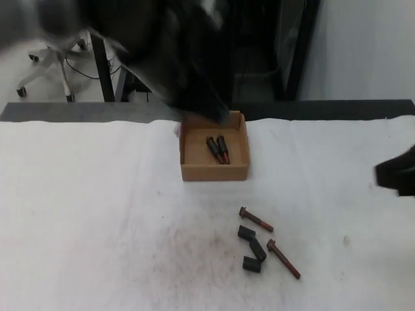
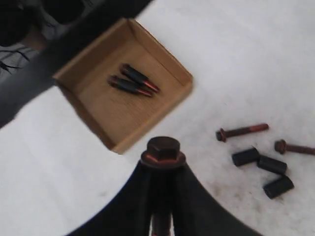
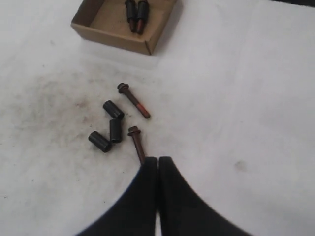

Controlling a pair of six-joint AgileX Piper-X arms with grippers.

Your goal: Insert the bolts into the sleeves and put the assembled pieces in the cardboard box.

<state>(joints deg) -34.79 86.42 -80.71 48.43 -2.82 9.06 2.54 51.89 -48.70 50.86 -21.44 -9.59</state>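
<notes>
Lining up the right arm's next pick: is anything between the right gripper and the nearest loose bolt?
Nothing visible does. The bolt lies on bare cloth just ahead of the right gripper; three sleeves sit beside it, off that line.

Pale wall [image 1: 363, 52]; seemingly a wheeled chair [image 1: 52, 71] behind.

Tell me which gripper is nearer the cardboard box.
Left. The left gripper, shut on a bolt, hangs right by the cardboard box. The right gripper is well off toward the right side of the bench, apart from the box.
</notes>
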